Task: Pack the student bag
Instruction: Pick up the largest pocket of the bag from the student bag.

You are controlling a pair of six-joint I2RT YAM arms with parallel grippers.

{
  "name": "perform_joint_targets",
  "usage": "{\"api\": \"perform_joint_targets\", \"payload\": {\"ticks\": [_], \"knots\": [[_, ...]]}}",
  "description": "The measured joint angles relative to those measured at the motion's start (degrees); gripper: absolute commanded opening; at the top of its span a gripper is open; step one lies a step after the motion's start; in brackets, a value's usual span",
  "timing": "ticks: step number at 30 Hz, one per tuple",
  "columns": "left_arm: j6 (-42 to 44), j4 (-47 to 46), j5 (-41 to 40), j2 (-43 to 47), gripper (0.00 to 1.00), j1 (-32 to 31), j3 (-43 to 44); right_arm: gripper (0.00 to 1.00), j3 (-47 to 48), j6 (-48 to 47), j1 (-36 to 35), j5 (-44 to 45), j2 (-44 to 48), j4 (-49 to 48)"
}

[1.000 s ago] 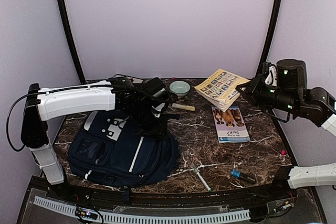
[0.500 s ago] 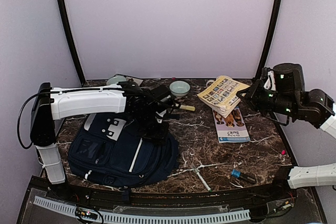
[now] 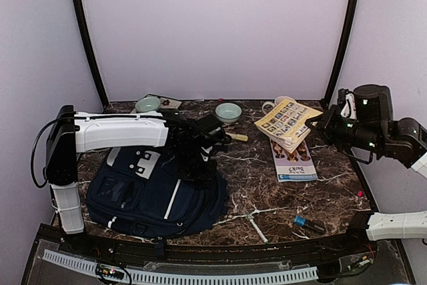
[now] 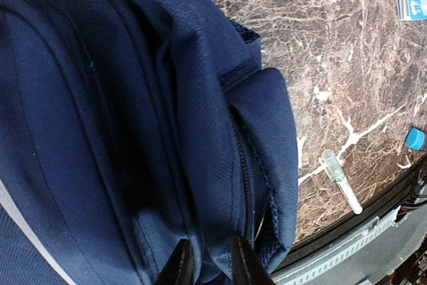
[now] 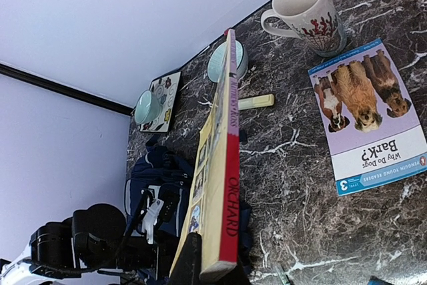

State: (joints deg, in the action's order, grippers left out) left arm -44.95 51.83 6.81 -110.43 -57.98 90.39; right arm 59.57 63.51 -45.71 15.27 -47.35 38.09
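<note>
The student bag (image 3: 157,195), navy with a white stripe and a white patch, lies flat at the left front of the marble table (image 3: 233,185). My left gripper (image 3: 200,165) is down on the bag's right part. In the left wrist view its fingers (image 4: 181,265) stand close together, closing on a fold of the bag (image 4: 120,111) beside a zipper. My right gripper (image 3: 319,123) hovers at the right rear, shut on a yellow book (image 3: 287,119). That book's red spine (image 5: 227,191) reads ORCHARD, and the book hangs tilted above the table.
A "Bark?" booklet (image 3: 293,158) lies flat under the held book, with a white mug (image 5: 307,8) behind it. A pale bowl (image 3: 228,111), a yellow marker (image 3: 235,137), another bowl on a card (image 3: 147,103), a pen (image 3: 255,225) and a small blue item (image 3: 308,222) also lie around.
My left arm has shifted down over the bag while its fingers narrowed onto the fabric. The right arm has carried the book slightly to the right and lower.
</note>
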Motion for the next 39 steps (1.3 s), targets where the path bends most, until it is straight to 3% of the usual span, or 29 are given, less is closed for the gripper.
{"api": "perform_joint_targets", "payload": {"ticks": [6,10,39], "knots": [[-1.44,-2.27,2.01,-0.11,0.2,0.0,-0.44,0.0,-1.62,0.74,0.02,0.37,2.69,1.55],[-2.54,-2.95,2.64,-0.85,0.0,0.0,-0.48,0.0,-2.19,1.16,0.02,0.61,3.26,2.03],[-4.15,3.04,-3.04,4.7,0.0,0.0,4.09,0.0,-4.52,1.92,0.02,-3.45,-0.7,-0.26]]}}
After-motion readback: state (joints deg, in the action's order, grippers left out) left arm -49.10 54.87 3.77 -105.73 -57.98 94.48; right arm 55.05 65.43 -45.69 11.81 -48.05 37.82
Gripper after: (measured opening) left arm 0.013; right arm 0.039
